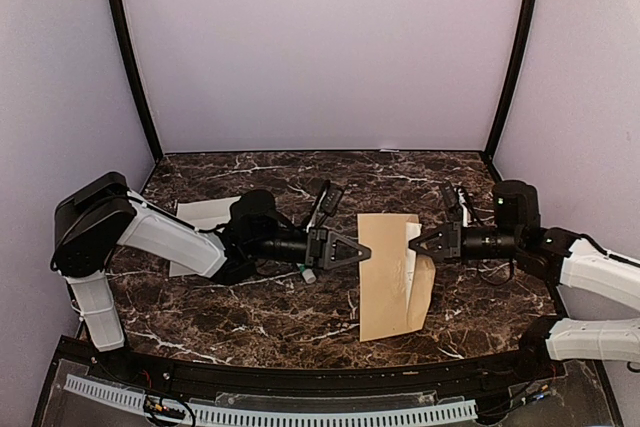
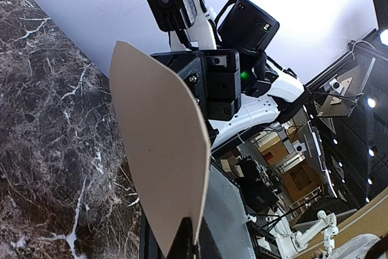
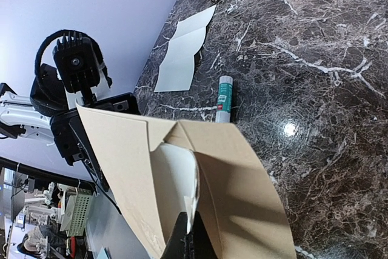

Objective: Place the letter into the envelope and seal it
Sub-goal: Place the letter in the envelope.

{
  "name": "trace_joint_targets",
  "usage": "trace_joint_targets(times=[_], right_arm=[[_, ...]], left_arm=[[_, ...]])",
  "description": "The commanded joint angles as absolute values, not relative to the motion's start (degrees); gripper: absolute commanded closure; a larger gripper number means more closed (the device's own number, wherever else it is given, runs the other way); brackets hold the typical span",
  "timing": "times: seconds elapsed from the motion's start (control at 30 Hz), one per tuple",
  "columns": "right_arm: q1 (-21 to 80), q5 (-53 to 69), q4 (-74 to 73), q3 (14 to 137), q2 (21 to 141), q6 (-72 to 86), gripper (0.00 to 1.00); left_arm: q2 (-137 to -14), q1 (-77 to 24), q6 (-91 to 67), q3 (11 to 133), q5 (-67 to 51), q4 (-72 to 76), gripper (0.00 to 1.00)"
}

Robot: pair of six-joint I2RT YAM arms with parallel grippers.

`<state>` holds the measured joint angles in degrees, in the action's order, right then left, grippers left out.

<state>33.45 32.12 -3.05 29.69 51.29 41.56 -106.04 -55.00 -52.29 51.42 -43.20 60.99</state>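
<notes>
Two holds | left end effector (image 1: 364, 250), right end effector (image 1: 413, 245) pinch envelope (image 1: 385, 292) aloft

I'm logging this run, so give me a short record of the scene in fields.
envelope: tan, flap open, held between both grippers
left gripper: shut on envelope
right gripper: shut on envelope
letter: white, creased, flat on table, not inserted
glue stick: lying on table near left gripper
</notes>
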Motion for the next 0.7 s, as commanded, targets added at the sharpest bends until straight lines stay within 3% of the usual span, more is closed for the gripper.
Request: trace_joint_targets(times=[0.0, 0.2, 0.67], right_arm=[[33.36, 36.07, 1.61, 30.42, 51.66, 40.29, 1.00], [33.35, 37.91, 1.60, 31.53, 52.55, 38.94, 1.00], [33.40, 39.75, 0.22, 32.61, 52.34, 37.33, 1.00]], left_arm=[[-106.25, -55.15, -51.68, 53.65, -44.83, 60.61, 0.97], [-106.43, -55.19, -49.43, 55.29, -44.74, 55.82, 0.95], [-105.91, -55.20, -47.05, 56.39, -42.13, 50.21, 0.79]])
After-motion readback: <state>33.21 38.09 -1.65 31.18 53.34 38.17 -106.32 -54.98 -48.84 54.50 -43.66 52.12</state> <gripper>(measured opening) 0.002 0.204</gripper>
